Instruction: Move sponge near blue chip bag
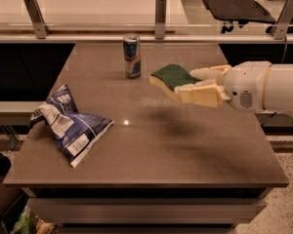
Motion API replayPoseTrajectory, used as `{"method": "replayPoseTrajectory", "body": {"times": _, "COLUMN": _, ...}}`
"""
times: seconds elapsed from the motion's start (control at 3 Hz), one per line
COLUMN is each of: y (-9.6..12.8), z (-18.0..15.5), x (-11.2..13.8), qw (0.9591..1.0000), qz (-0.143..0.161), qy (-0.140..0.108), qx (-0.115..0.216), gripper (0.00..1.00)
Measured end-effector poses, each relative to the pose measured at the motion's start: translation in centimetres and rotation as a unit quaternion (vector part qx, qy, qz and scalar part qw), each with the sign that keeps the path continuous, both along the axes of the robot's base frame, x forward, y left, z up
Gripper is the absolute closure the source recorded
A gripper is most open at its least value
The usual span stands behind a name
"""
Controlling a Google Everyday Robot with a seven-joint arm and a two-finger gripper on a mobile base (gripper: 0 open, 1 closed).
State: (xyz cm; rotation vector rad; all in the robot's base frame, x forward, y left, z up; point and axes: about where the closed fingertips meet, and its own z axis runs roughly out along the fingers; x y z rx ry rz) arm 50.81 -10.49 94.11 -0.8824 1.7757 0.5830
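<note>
The sponge (169, 78), pale yellow with a dark green top, is held in the air above the middle of the table, tilted. My gripper (189, 83) reaches in from the right and is shut on the sponge's right end, its cream fingers (200, 95) clamping it from both sides. The blue chip bag (67, 125), crumpled with white label patches, lies on the table's left side, well to the left of and nearer the front than the sponge.
A slim blue-and-silver drink can (132, 56) stands upright at the back middle of the brown table (195, 155), just left of the sponge. A glass railing with metal posts (160, 10) runs behind the table. A dark chair (237, 9) stands at the far right.
</note>
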Motion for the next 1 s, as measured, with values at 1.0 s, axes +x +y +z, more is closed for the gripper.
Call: {"method": "replayPoseTrajectory", "body": {"times": 1.0, "y": 3.5, "z": -3.2, "x": -4.8, "qw": 0.9954, "qz": 0.089, "qy": 0.035, "qx": 0.009, "gripper": 1.00}}
